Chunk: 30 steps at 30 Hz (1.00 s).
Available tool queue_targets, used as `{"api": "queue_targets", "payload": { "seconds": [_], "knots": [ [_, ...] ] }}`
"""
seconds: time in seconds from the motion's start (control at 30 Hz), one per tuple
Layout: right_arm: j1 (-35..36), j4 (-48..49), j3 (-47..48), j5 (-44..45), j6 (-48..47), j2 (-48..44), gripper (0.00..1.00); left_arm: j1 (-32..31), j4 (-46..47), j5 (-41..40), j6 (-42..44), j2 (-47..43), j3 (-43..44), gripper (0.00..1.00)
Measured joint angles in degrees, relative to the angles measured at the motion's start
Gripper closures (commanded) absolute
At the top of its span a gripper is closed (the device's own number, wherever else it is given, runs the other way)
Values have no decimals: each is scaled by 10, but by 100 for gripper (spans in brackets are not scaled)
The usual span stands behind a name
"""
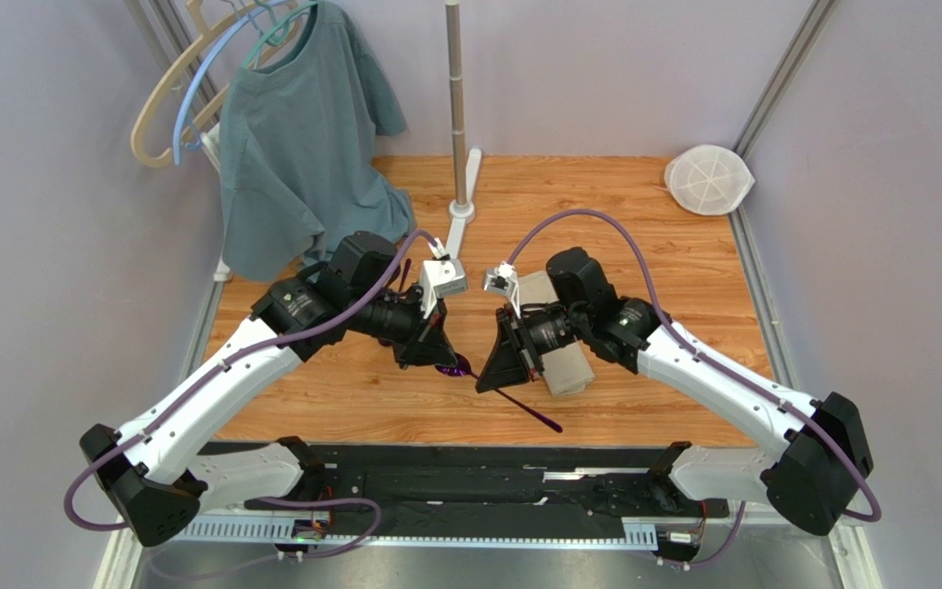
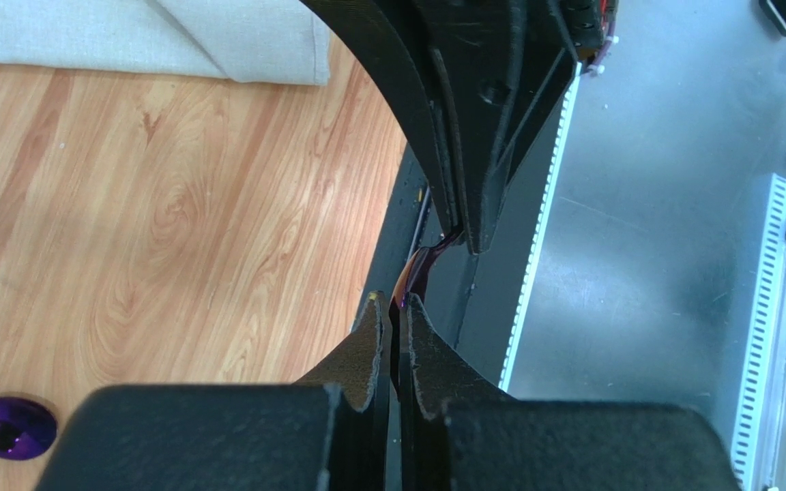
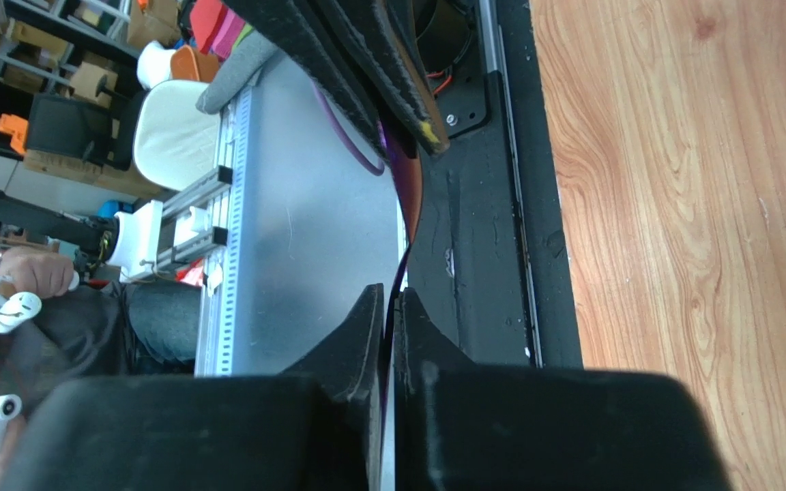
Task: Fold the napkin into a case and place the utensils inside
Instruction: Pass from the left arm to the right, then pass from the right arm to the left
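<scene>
From above, the case (image 1: 572, 371) is largely covered by the right arm (image 1: 685, 362); at the left wrist it is cut off by the upper edge. Of the spoon (image 2: 420, 268) only a thin strip is seen between left claw (image 2: 395, 312) and right claw (image 3: 391, 307). The second spoon (image 2: 2, 428) is clipped at the left edge, its handle hidden.

Bright, even light from above. Soft, faint shadows lie on the wooden table (image 1: 685, 282). Close up, the left pincer (image 2: 394, 302) looks slightly soft-edged; a purple spoon bowl (image 2: 2, 428) glints.
</scene>
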Motion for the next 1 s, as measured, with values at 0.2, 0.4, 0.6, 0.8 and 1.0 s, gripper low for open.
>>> {"api": "queue_targets", "payload": {
  "seconds": [0.2, 0.4, 0.6, 0.8, 1.0],
  "knots": [
    [-3, 52, -24, 55, 78, -10, 100, 12, 53, -73, -69, -18, -9, 57],
    [-19, 127, -68, 139, 170, -47, 100, 26, 220, -165, -218, -156, -139, 58],
    [-46, 195, -107, 155, 241, -61, 100, 26, 340, -198, -313, -226, -246, 56],
    [-49, 257, -114, 148, 290, -61, 100, 26, 404, -200, -340, -195, -265, 55],
    [-49, 289, -119, 137, 316, -60, 100, 26, 436, -213, -352, -172, -265, 58]
  ]
}}
